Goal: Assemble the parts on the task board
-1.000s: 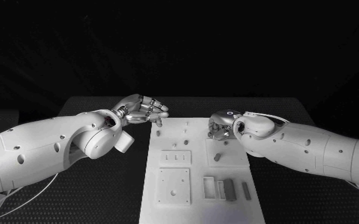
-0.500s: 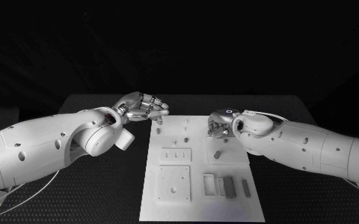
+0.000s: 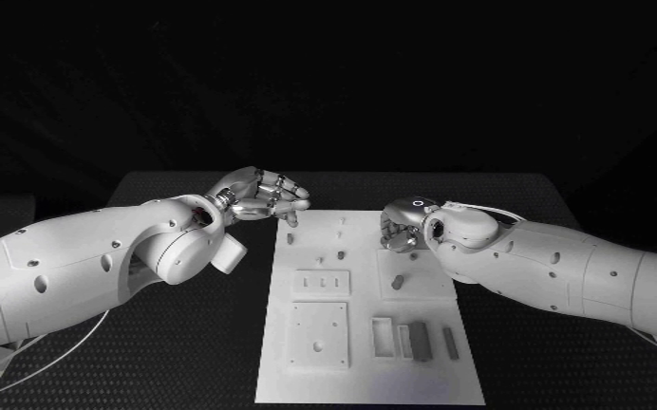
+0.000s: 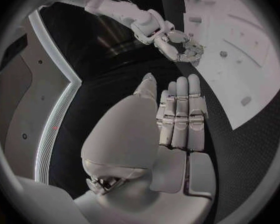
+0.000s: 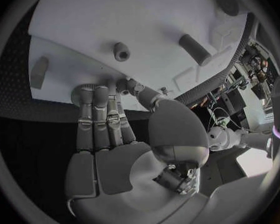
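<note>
Hands, two, above one task board

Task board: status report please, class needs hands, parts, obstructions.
Left silver hand empty beside white task board. Right silver hand fingertips at board's far edge, grip unclear. Small grey parts on board, unobstructed.

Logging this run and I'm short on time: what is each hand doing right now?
Left hand: partly open, fingers bent and together, holding nothing, off the task board.
Right hand: fingertips at the board's far edge; whether it holds a part cannot be told.
</note>
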